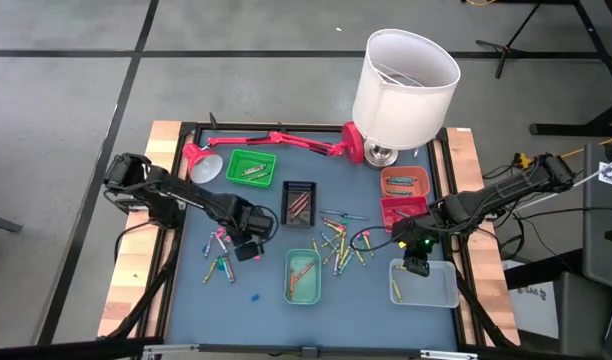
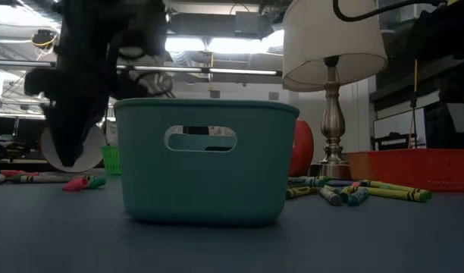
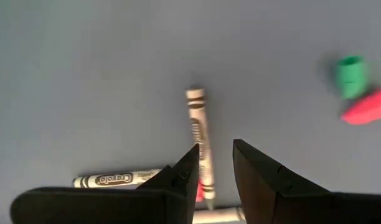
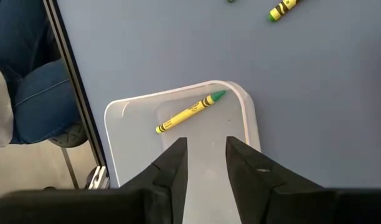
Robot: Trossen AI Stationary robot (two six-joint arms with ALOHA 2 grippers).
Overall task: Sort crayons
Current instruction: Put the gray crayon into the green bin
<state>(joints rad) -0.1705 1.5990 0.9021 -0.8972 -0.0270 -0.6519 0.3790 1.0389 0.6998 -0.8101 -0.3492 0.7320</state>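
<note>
Several crayons (image 1: 336,240) lie scattered on the blue table top, with a few more at the left (image 1: 218,262). My left gripper (image 1: 248,243) is low over the table and open. In the left wrist view, its fingers (image 3: 216,152) stand on either side of a white-wrapped crayon (image 3: 198,127) that lies flat on the table, along the fingers. My right gripper (image 1: 416,262) is open and empty above the clear tray (image 4: 116,124). In the tray lies one yellow crayon with a green tip (image 4: 189,112).
Sorting trays stand around: green (image 1: 251,167), black (image 1: 299,200), orange (image 1: 404,182), red (image 1: 401,212), teal (image 1: 303,275). A white-shaded lamp (image 1: 406,75) and a red desk lamp (image 1: 276,140) stand at the far side. A second white crayon (image 3: 116,180) and green and red stubs (image 3: 358,93) lie nearby. A person's leg (image 4: 28,93) shows beyond the table edge.
</note>
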